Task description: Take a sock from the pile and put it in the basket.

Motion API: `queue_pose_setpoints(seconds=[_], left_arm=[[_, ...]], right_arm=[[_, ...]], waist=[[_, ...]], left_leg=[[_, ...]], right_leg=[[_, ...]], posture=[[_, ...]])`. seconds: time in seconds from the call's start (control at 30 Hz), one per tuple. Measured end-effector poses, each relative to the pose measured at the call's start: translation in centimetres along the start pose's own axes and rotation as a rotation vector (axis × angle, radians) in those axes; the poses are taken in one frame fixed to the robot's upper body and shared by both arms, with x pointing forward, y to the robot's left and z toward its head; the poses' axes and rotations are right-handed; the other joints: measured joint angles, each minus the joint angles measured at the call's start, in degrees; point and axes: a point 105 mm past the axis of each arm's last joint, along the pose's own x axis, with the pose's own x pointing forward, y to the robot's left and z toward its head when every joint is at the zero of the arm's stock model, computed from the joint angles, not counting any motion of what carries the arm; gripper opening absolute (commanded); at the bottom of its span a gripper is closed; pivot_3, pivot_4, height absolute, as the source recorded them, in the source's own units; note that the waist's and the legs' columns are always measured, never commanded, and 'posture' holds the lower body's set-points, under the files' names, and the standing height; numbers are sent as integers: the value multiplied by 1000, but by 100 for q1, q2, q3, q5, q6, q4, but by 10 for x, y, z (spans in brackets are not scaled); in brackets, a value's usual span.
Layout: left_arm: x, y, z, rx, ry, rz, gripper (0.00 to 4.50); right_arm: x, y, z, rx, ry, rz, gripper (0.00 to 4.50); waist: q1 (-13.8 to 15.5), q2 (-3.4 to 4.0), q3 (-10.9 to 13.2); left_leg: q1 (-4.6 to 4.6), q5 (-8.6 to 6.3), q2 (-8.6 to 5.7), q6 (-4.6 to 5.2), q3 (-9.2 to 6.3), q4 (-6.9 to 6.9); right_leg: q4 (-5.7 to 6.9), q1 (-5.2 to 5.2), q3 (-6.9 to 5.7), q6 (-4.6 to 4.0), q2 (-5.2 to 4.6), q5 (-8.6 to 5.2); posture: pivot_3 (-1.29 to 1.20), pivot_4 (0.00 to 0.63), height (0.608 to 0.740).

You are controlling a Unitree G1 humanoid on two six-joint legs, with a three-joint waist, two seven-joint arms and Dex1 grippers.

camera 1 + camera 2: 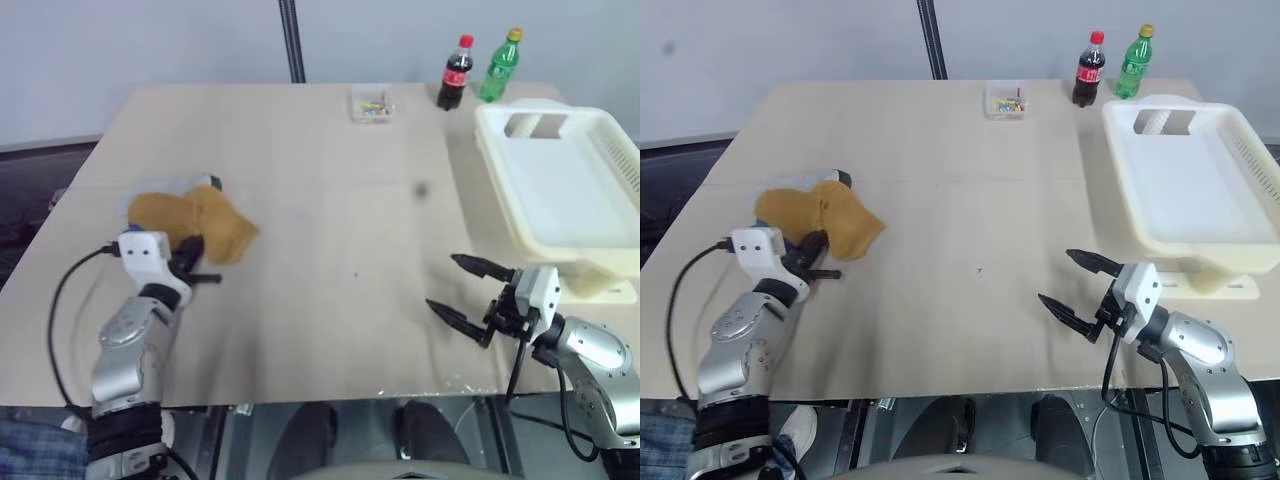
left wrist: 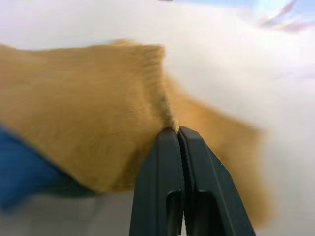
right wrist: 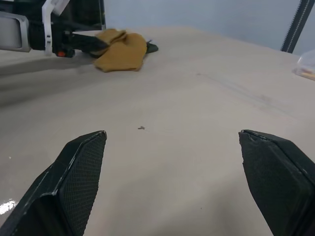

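Left gripper point(image 2: 178, 132) — fingers pressed fully together, pinching a fold at the near edge of the mustard sock point(image 1: 205, 228). The sock lies on top of the pile point(image 1: 805, 205) at the left side of the light wooden table point(image 1: 330, 250), with a blue sock point(image 2: 22, 172) and a sliver of pale grey fabric showing beneath it. How much cloth sits between the fingertips cannot be told from the wrist view; the pinch looks shallow.

Right gripper point(image 1: 1072, 283) — fingers spread wide, holding nothing, poised above the table's near right edge just short of the basket point(image 1: 610, 150).

Step in hand: securing the sock before the lift. Judged from this pose, a good lift rises straight and slowly so the floppy cloth peels off the blue sock without dragging it along; the carry then crosses the whole table to the cream-white basket, well apart at the far right. The sock should hang clear of the basket's rim before release.

Labels: the dark cola bottle point(image 1: 455, 73) has a red cap and red band, the green bottle point(image 1: 500, 66) a yellow cap — no lettering is legible on either. A small clear box point(image 1: 372, 105) of coloured bits stands beside them, unmarked.
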Motion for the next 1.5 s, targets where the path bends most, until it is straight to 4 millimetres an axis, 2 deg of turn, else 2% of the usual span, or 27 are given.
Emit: queue_pose_setpoints(seconds=[0.13,0.23,0.27,0.47,0.6,0.73,0.87,0.93,1.1,1.13,1.23,1.33,1.43,1.5], left_arm=[[-4,-42,-12,-28,85,-143,28],[-13,-65,-25,-146,151,-192,28],[-14,-70,-25,-156,162,-206,28],[-24,-129,-19,-309,216,-409,28],[-24,-144,-28,-339,303,-453,28],[-11,-161,-27,-381,332,-473,28],[2,-180,-45,-410,405,-474,28],[9,-196,-52,-426,440,-503,28],[22,-229,-50,-499,470,-593,28],[27,-241,-49,-528,487,-637,28],[25,-256,-51,-516,537,-721,28],[25,-262,-51,-529,557,-741,28],[23,-269,-47,-665,606,-752,28],[18,-275,-48,-677,644,-775,28]], right_arm=[[1,-1,2,-7,-5,-2,4500],[1,-1,1,-7,-2,-6,4500],[1,-2,1,-7,0,-9,4500],[0,-3,0,-5,3,-26,4500],[0,-4,0,-5,4,-37,4500],[3,-5,1,-2,-10,-53,4500],[5,-8,3,-7,-20,-65,4500],[6,-9,6,-16,-26,-63,4500],[9,-12,8,-22,-31,-62,4500],[9,-13,9,-19,-29,-61,4500],[10,-13,9,-20,-28,-60,4500],[9,-14,9,-22,-27,-62,4500],[9,-15,10,-26,-29,-63,4500],[9,-15,10,-27,-30,-64,4500]], waist=[[-30,1,0],[-19,1,0],[-17,1,0],[-2,1,0],[-12,1,0],[-3,1,0],[-3,0,0],[-2,0,0],[9,0,1],[12,0,1],[-18,0,1],[-24,1,1],[-7,0,1],[0,-1,1]], left_leg=[[4,0,2,0,4,-2],[4,0,4,1,0,-2],[4,0,4,1,0,-2],[5,0,-3,1,3,1],[7,0,0,1,0,1],[8,1,-5,1,2,5],[6,2,-24,-1,2,6],[7,2,-28,-1,0,6],[4,3,-34,-2,-1,7],[3,3,-37,-2,-2,8],[3,14,-37,-22,-1,7],[5,16,-36,-25,-2,6],[3,15,-37,-24,-6,8],[1,16,-41,-24,-9,8]], right_leg=[[0,0,5,0,4,0],[2,0,6,0,6,0],[2,0,6,0,6,0],[4,3,5,0,4,0],[9,3,3,0,14,0],[12,4,5,0,15,0],[11,3,6,1,14,0],[11,4,4,1,15,0],[10,4,3,1,11,0],[9,4,1,2,10,0],[9,3,4,3,12,0],[8,3,9,4,13,-1],[9,4,6,5,9,-1],[9,3,5,8,7,-3]], posture=[[0,150,740],[0,150,740],[0,150,740],[0,150,740],[0,150,740],[0,150,740],[0,150,740],[0,150,740],[0,150,740],[0,150,740],[0,150,740],[0,150,740],[0,150,740],[0,150,740]])
